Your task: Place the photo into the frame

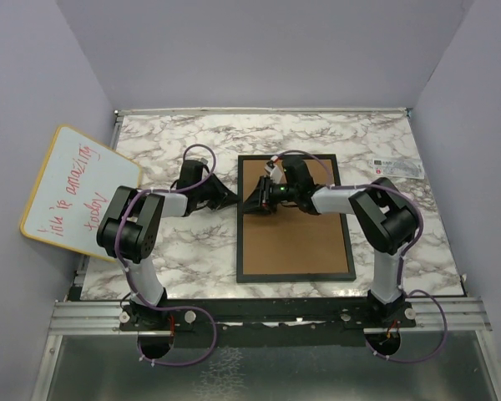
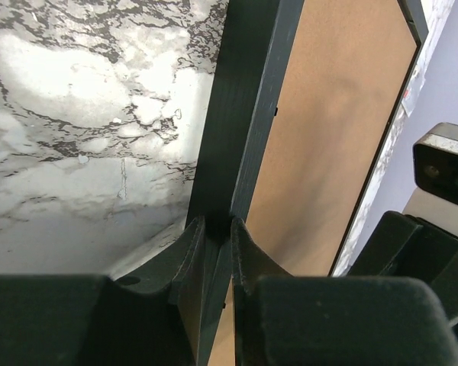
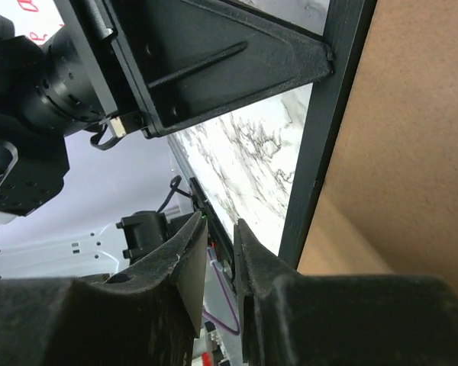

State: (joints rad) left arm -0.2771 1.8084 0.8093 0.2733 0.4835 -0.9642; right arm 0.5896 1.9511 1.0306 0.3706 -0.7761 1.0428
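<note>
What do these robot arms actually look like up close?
Both arms are chunky black joints joined by pale grey-white links, with thin purple cables looping alongside. Each ends in a black claw: the left claw and right claw have two curved matte fingers.

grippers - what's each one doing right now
left gripper: shut on the frame edge
right gripper: nearly shut, holding nothing

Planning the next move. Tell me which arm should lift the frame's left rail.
Left. The left pincer straddles the frame's left rail, one finger on each side of it. The right pincer hangs near that rail, its fingers nearly together with nothing between them.
</note>
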